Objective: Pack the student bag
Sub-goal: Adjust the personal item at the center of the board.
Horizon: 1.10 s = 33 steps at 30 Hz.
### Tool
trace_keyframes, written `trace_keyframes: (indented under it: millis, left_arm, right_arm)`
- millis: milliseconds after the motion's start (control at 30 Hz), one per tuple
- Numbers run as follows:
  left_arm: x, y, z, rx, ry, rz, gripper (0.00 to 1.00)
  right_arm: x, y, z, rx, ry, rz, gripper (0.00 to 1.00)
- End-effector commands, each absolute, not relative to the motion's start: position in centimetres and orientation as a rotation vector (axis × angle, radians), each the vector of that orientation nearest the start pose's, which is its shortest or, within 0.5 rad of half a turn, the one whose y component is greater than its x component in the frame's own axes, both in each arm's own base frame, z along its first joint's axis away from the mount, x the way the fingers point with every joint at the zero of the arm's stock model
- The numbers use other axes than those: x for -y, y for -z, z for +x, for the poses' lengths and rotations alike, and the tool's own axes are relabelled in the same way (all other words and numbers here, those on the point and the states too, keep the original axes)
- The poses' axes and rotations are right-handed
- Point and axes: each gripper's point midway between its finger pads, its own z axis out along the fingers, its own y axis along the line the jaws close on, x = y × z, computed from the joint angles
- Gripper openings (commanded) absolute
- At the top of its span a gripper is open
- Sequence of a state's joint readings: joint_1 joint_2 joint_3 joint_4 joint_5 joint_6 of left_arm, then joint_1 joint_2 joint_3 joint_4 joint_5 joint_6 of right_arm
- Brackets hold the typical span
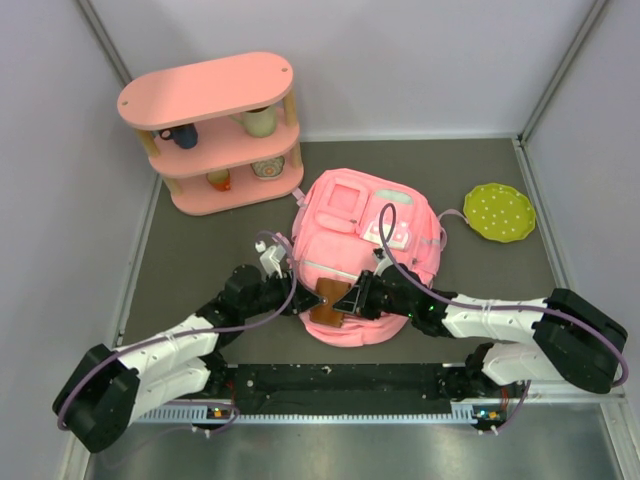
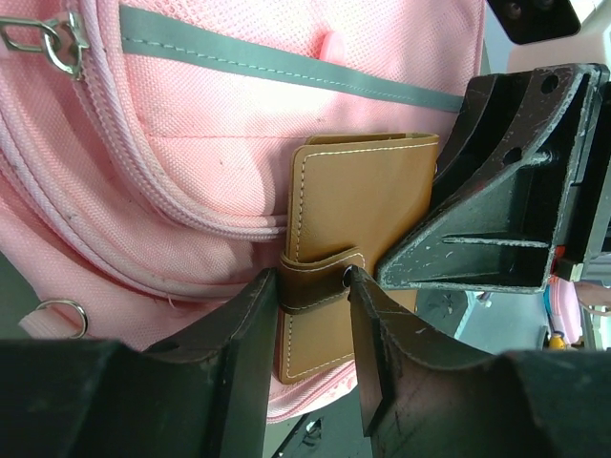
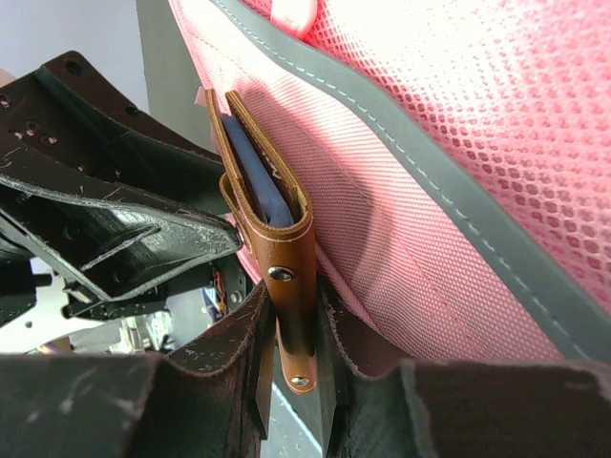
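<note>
Dark grey surface, white walls. Pink shelf back-left held cups on its lower tiers; green plate lay right. Pink bag lay mid-surface, pockets and patch up. Your right claw clamped the brown wallet at the bag's near end. Left claw straddled its strap; couldn't tell if gripping.

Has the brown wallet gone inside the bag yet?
No, the brown wallet lies outside against the student bag, pinched edge-on by the right gripper.
</note>
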<state>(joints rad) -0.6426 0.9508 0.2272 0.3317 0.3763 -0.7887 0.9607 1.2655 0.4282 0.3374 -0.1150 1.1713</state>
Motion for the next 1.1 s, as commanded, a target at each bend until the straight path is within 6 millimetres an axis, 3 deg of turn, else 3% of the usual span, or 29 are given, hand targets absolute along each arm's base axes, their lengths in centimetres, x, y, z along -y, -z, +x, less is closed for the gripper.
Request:
trace_keyframes:
  millis: [0, 233, 500, 1067]
  left_arm:
    - [25.5, -11.5, 18.2, -2.103, 1.29, 0.152, 0.4]
    - [25.9, -11.6, 18.8, -2.103, 1.296, 0.134, 0.36]
    - [25.8, -10.3, 19.3, -2.133, 1.251, 0.092, 0.27]
    - [28.3, -10.9, 18.2, -2.109, 1.35, 0.174, 0.37]
  right_arm:
    - [-33.6, -11.6, 16.7, -2.317, -1.363, 0.153, 0.2]
    - [-34.0, -11.8, 16.4, -2.321, -1.386, 0.127, 0.2]
    - [-34.4, -11.4, 16.2, -2.341, -1.405, 0.112, 0.2]
    - [-34.7, -10.9, 16.1, -2.361, -1.403, 0.102, 0.2]
